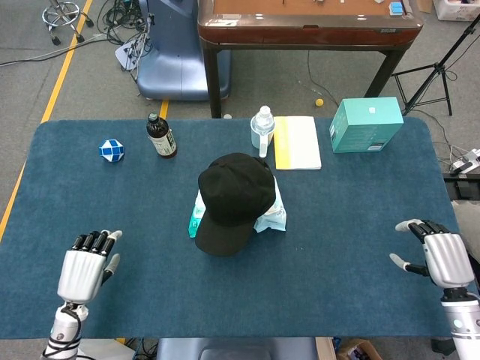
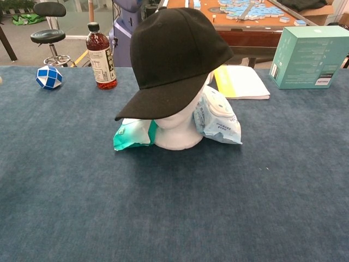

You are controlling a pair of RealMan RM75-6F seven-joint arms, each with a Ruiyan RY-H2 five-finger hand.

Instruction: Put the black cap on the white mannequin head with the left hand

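The black cap (image 1: 234, 198) (image 2: 177, 52) sits on the white mannequin head (image 2: 179, 126), brim tilted down toward the front left and covering the face. In the head view the mannequin itself is hidden under the cap. My left hand (image 1: 85, 265) hovers at the table's near left corner, far from the cap, fingers apart and holding nothing. My right hand (image 1: 441, 257) is at the near right edge, open and empty. Neither hand shows in the chest view.
Blue-green wipe packs (image 2: 131, 134) (image 2: 219, 115) lie beside the mannequin's base. A brown bottle (image 1: 160, 136), a clear water bottle (image 1: 262, 129), a yellow-edged notebook (image 1: 297, 142), a teal box (image 1: 366, 124) and a blue-white puzzle cube (image 1: 111, 150) stand along the back of the blue table (image 1: 337, 247).
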